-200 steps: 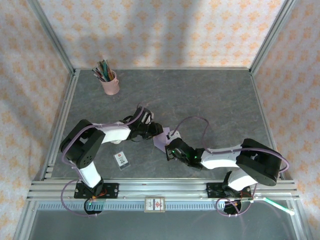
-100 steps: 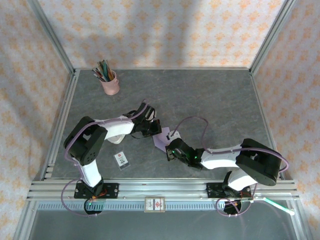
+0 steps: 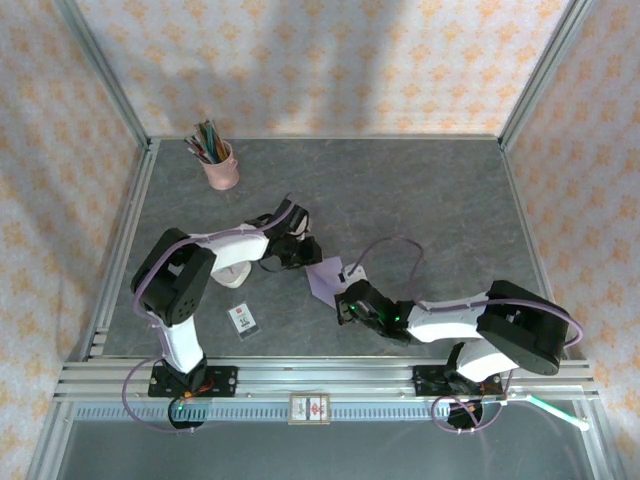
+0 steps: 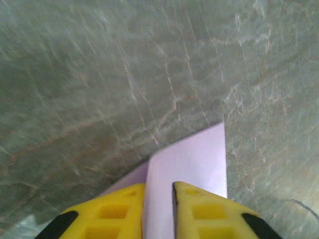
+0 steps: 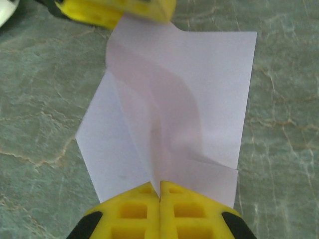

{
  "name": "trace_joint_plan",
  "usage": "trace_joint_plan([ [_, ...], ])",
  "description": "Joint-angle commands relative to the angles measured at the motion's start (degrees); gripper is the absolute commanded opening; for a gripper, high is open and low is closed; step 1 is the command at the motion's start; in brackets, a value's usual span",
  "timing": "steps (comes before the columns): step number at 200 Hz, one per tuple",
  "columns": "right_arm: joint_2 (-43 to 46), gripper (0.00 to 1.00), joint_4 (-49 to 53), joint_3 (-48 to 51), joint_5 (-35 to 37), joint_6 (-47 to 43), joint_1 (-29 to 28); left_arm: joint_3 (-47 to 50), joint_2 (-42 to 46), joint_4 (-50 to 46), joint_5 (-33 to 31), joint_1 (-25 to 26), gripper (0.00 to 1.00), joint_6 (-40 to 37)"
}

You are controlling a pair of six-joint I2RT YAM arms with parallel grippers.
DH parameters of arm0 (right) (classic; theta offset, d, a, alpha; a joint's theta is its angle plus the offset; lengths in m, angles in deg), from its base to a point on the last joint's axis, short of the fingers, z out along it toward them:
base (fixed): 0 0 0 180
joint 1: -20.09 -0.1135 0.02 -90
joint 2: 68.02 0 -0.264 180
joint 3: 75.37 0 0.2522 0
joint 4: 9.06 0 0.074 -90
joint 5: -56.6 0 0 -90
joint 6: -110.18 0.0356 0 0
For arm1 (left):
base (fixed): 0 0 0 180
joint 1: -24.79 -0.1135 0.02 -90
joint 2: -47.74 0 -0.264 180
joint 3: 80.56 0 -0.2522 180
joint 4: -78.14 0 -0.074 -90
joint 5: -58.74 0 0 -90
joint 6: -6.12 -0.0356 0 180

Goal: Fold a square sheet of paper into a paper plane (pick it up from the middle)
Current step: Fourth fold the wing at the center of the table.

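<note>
The lavender sheet of paper lies mid-table, folded into flaps with a raised centre crease. My right gripper is at its near end. In the right wrist view its jaws are shut on the upright crease. My left gripper is at the paper's far left end. In the left wrist view its yellow fingers stand a narrow gap apart, with a flap of the paper between and under them. The left fingers also show at the top of the right wrist view.
A pink cup of pens stands at the back left. A small white card lies on the grey table near the left arm's base. Metal frame posts and patterned walls enclose the table on three sides.
The left arm has swung a little toward the back and right, keeping its gripper at the paper's far end. The right gripper and paper shifted slightly right.
</note>
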Motion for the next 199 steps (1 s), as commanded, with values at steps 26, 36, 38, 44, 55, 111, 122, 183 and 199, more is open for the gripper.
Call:
trace_joint_plan([
  [26, 1.6, 0.05, -2.5, 1.2, -1.7, 2.9, 0.3, 0.0, 7.2, -2.2, -3.4, -3.5, 0.39, -0.7],
  [36, 1.7, 0.06, -2.9, 1.2, -2.2, 3.6, 0.5, 1.6, 9.8, -1.5, -4.6, -3.6, 0.4, 0.1],
  [38, 1.7, 0.06, -3.0, 1.2, -2.4, 3.8, 0.5, 2.0, 10.4, -1.2, -4.6, -3.6, 0.4, 0.4],
  [44, 1.8, 0.06, -3.3, 1.3, -2.7, 4.5, 0.6, 3.7, 12.1, 0.0, -4.4, -3.5, 0.4, 1.5],
  [55, 2.1, 0.06, -4.2, 1.4, -3.5, 5.6, 1.0, 7.7, 15.4, 3.2, -3.2, -3.1, 0.4, 4.5],
  [111, 1.7, 0.06, -8.1, 2.5, -8.6, 10.0, 3.3, 25.8, 26.4, 21.2, -0.6, 4.4, 0.25, 20.6],
  [122, 1.6, 0.05, -8.2, 2.5, -8.8, 10.4, 3.4, 27.3, 26.6, 24.5, 0.4, 5.5, 0.21, 22.7],
  [183, 1.2, 0.05, -9.8, 3.5, -9.3, 13.2, 3.7, 27.4, 20.6, 28.3, 0.5, 8.6, 0.14, 22.8],
  [199, 0.8, 0.05, -10.5, 3.7, -9.7, 14.1, 3.8, 26.6, 18.4, 27.1, 0.5, 8.7, 0.13, 21.5],
])
